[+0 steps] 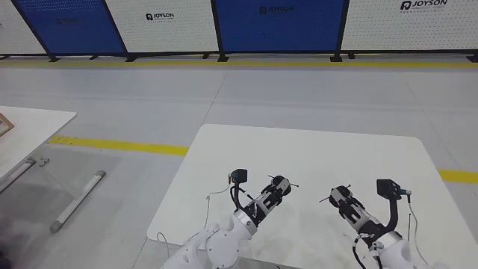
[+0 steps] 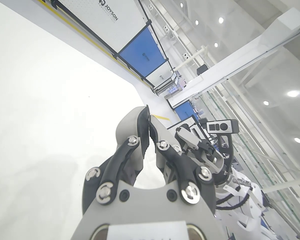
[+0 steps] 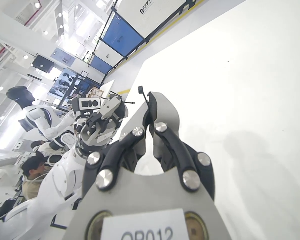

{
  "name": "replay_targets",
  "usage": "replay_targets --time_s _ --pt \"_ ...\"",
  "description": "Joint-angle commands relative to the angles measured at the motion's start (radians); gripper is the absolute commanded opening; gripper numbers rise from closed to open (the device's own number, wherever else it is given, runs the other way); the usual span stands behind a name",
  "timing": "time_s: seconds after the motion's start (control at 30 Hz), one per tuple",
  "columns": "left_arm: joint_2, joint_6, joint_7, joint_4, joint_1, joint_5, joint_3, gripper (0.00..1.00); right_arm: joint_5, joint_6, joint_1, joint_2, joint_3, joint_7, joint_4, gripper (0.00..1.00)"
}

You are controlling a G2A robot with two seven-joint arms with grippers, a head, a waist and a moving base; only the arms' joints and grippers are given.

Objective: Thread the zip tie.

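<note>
In the top view, the left gripper (image 1: 280,185) and the right gripper (image 1: 340,194) sit side by side in the lower middle of the frame, above the white rectangular surface (image 1: 314,146). They are near each other but do not touch. A thin black strip (image 1: 293,186) pokes out of the left one, and a thin black plastic zip tie (image 1: 324,199) pokes out of the right one. Their inner ends face each other across the gap, each lying roughly along the line between the two grippers.

In the left wrist view, the left gripper's fingers (image 2: 143,126) are pressed together at lower centre. What they pinch is hard to make out here. The right gripper (image 2: 187,136) sits just to the right in the frame.

In the right wrist view, the right gripper (image 3: 150,107) is clamped on the zip tie (image 3: 143,96). Its small square head stands clear of the fingertips and slants toward the upper left. The left gripper (image 3: 112,104) lies that way and pinches the strip (image 3: 128,102) crosswise, with one end aimed back at the head.

It cannot be told whether the two pieces are one tie or two. Threading probably depends on closing that gap and lining the strip's end up with the head's opening.
</note>
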Motion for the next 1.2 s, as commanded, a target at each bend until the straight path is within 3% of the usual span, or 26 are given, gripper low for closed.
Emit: replay_targets --time_s 0.0,0.5,0.6,0.73,0.87,1.1,1.17 --pt "0.000 0.000 0.000 0.000 0.000 0.000 0.000 0.00 0.000 0.000 0.000 0.000 0.000 0.000 0.000 0.00" --pt "0.000 -0.001 -0.001 -0.001 0.000 0.000 0.001 0.00 0.000 0.000 0.000 0.000 0.000 0.000 0.000 0.00" --pt "-0.002 0.015 -0.016 -0.009 -0.010 0.044 0.013 0.00 0.000 0.000 0.000 0.000 0.000 0.000 0.000 0.00" --pt "-0.009 0.048 -0.053 0.021 -0.032 0.069 0.045 0.00 0.000 0.000 0.000 0.000 0.000 0.000 0.000 0.00" --pt "-0.019 0.051 -0.086 0.060 -0.065 0.036 0.066 0.00 0.000 0.000 0.000 0.000 0.000 0.000 0.000 0.00" --pt "-0.020 0.051 -0.085 0.062 -0.067 0.035 0.067 0.00 -0.004 -0.003 0.000 -0.001 0.001 -0.004 -0.001 0.00" --pt "-0.020 0.051 -0.085 0.062 -0.067 0.035 0.067 0.00 -0.031 -0.013 -0.009 -0.004 0.005 -0.047 -0.007 0.00"
